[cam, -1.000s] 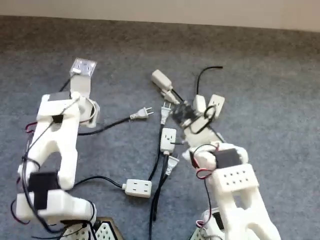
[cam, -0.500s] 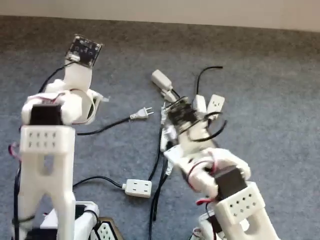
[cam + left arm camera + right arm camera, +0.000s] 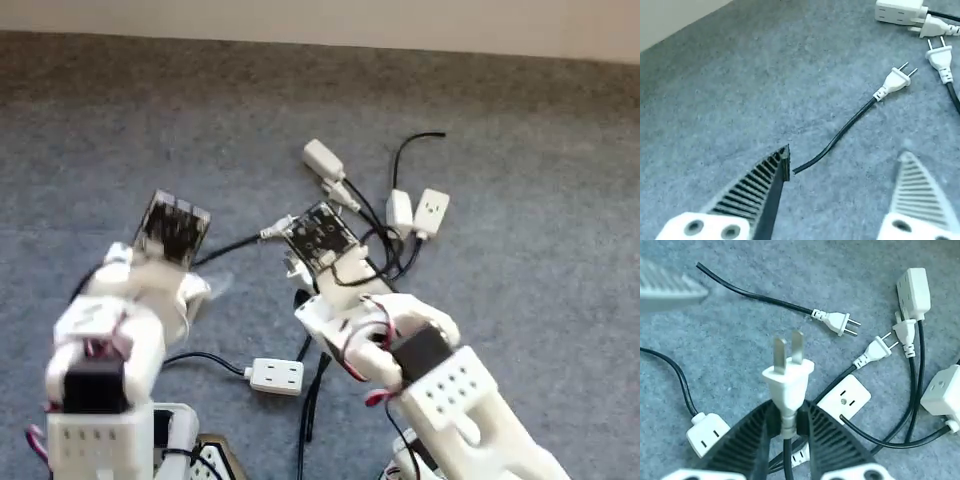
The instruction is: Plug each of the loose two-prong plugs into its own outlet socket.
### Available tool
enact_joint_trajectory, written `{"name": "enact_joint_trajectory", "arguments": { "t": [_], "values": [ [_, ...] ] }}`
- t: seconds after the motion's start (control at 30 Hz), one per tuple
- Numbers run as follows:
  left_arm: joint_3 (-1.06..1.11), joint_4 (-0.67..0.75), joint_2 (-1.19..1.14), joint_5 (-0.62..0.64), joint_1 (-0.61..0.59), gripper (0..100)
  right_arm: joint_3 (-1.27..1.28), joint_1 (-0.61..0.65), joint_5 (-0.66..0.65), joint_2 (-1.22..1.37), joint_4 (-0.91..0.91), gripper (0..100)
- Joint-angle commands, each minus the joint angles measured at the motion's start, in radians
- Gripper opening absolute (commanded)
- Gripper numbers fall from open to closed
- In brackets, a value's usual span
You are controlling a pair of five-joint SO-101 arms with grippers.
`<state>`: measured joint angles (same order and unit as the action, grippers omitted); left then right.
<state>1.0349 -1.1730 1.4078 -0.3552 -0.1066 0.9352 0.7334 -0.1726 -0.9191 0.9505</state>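
Right wrist view: right hand (image 3: 788, 412) pinched a plug (image 3: 788, 376) by its neck; it could pivot off the socket (image 3: 844, 398); left hand (image 3: 845, 157) spread

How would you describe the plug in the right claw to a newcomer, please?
On the grey carpet, find the right claw above the black cords. Clamped in it is a white plug, the only one lifted off the carpet, prongs pointing outward.

Glossy plastic plug (image 3: 788, 377) (matt carpet (image 3: 765, 265)).
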Motion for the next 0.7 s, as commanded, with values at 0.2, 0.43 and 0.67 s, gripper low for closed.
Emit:
{"name": "enact_joint_trajectory", "arguments": {
  "t": [0.2, 0.43, 0.67],
  "values": [
    [0.134, 0.02, 0.426, 0.087, 0.047, 43, 0.007, 0.127, 0.023, 0.133, -0.041, 0.5],
    [0.168, 0.017, 0.409, 0.094, 0.096, 43, 0.033, 0.148, 0.023, 0.145, -0.073, 0.5],
    [0.262, 0.017, 0.409, 0.092, 0.136, 43, -0.05, 0.163, 0.021, 0.145, 0.024, 0.5]
  ]
}}
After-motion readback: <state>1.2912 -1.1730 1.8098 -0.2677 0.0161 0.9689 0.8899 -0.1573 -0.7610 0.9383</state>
